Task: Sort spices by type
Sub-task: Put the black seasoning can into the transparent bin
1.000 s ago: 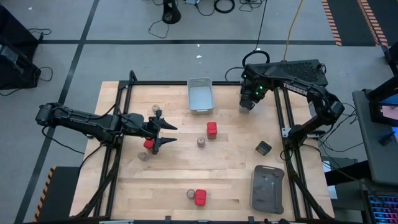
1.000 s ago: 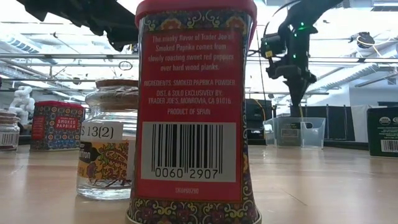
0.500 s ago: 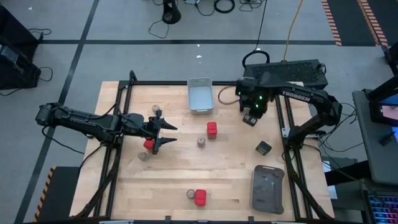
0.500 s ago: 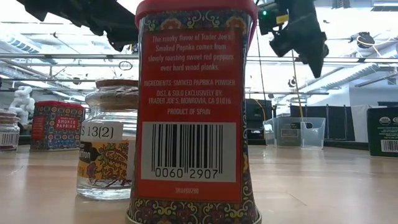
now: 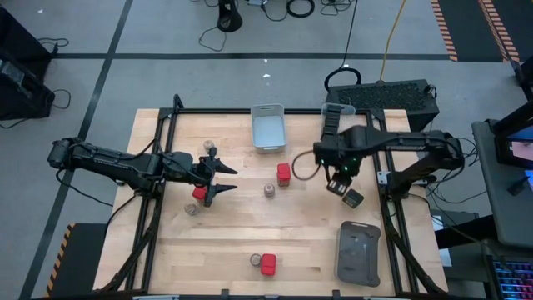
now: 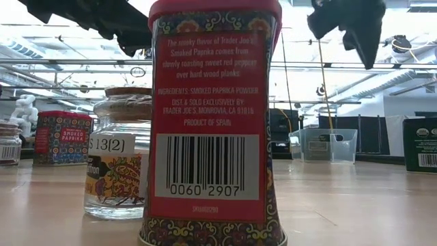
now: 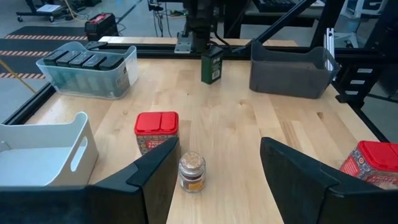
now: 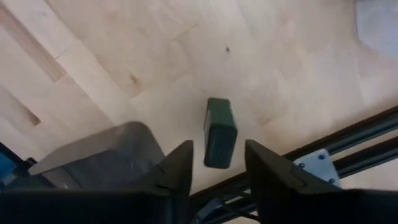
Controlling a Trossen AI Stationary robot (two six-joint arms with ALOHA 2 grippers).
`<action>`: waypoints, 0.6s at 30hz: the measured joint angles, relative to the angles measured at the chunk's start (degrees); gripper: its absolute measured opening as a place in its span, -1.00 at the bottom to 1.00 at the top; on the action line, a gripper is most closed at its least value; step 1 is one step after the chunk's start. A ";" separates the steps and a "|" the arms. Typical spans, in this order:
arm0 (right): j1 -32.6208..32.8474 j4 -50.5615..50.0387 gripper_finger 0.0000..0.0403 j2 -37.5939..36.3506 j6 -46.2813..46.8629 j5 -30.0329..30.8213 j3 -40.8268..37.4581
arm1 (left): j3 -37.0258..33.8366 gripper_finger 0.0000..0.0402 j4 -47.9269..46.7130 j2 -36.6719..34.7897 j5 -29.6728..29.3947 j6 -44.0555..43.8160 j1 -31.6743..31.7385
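One dark tin (image 5: 354,198) stands loose on the bench (image 5: 233,242) near the tray (image 5: 358,254); from above, the right gripper (image 5: 340,185) hangs just beside it, fingertips showing below the wrist. Low down, a paprika tin (image 6: 213,123) and jar (image 6: 119,160) fill the front. The left gripper (image 7: 217,177) waits with fingers apart, another jar (image 7: 191,172) between them. Right wrist: fingers (image 8: 177,168) parted, the tin (image 8: 219,132) between them but farther off; I'd centre, drop straight, then close across its narrow sides

Right gripper (image 5: 340,185) swung from clear bin — over dark tin (image 5: 354,198)
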 joint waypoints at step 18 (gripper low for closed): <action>9.46 5.37 0.40 -2.28 10.10 2.30 -20.86 | 0.00 0.15 0.30 0.00 0.00 -0.01 0.00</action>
